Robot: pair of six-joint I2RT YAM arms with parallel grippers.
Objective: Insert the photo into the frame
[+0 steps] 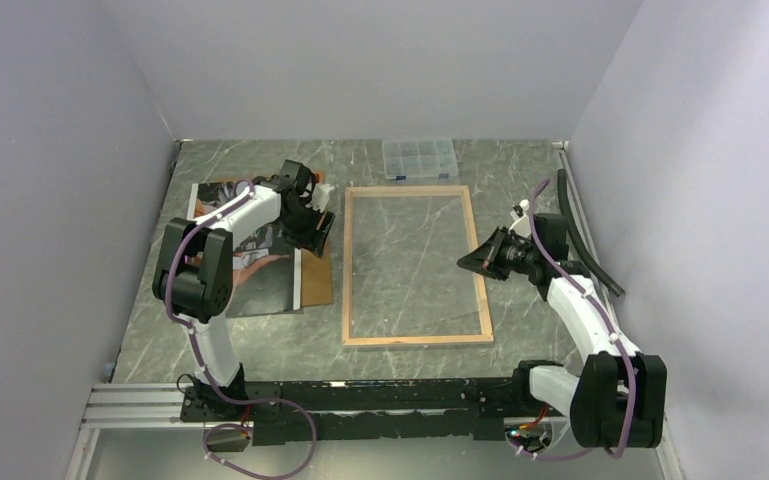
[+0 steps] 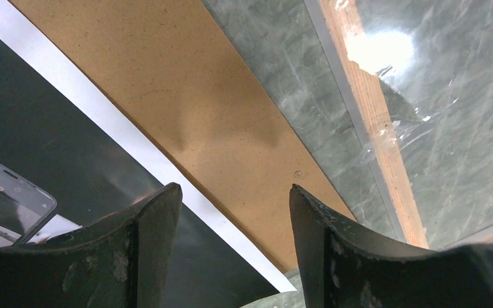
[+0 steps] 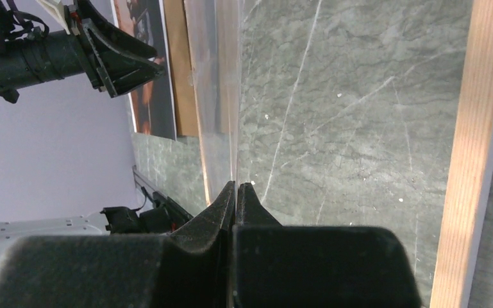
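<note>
The frame [image 1: 415, 340] lies flat mid-table, light wood side up. My right gripper [image 1: 467, 262] sits over its right rail [image 3: 481, 128], shut [image 3: 237, 184] on the edge of a clear pane [image 3: 218, 96] that runs edge-on away from the jaws, lifted at this side. The photo [image 1: 260, 265], dark with orange-brown tones and a white margin [image 2: 102, 115], lies left of the frame on a brown backing board [image 1: 318, 280]. My left gripper [image 1: 315, 228] is open and empty [image 2: 234, 187] just above the photo's right edge and the board [image 2: 199, 96].
A small clear compartment box [image 1: 419, 158] stands behind the frame by the back wall. A black hose [image 1: 585, 235] lies along the right wall. A metal rail [image 1: 140, 405] runs along the near edge. Grey walls close in the table on three sides.
</note>
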